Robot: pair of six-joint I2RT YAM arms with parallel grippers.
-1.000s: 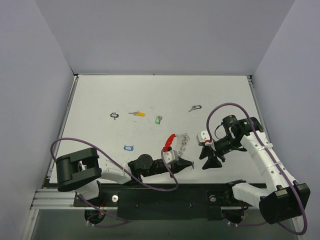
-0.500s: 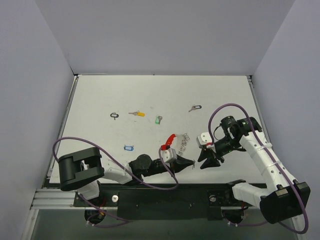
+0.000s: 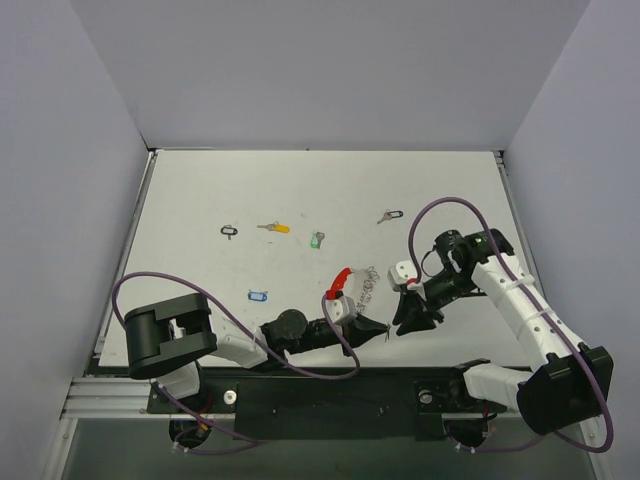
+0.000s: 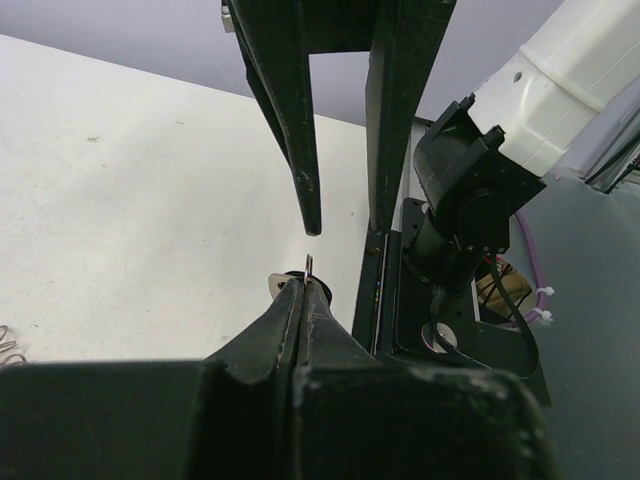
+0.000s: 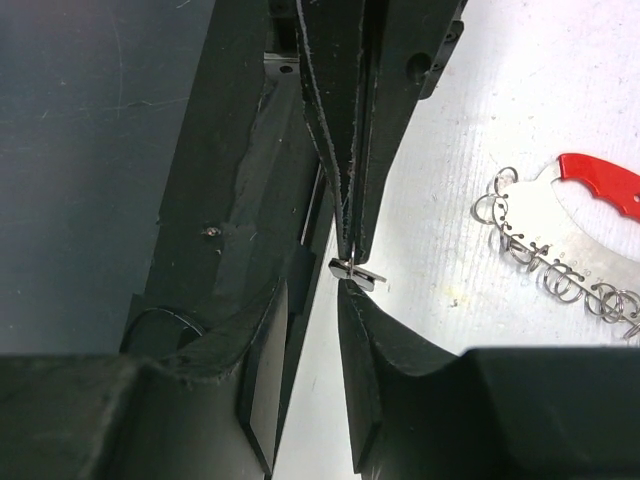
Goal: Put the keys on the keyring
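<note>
White tabletop holds the keyring (image 3: 342, 281) near both arms, untouched. Our left gripper (image 5: 349, 235) stays pressed together on a small silver key (image 5: 352, 271). Our right gripper (image 5: 312, 300) has moved in, jaws narrowing yet still spread just short of it. We judge a handover is starting.

A plain white desk (image 3: 420, 180) sits boxed in by pale lilac-grey walls (image 3: 330, 70) on three sides, with a black base plate (image 3: 330, 405) and a silver rail (image 3: 100, 400) along its near edge.
</note>
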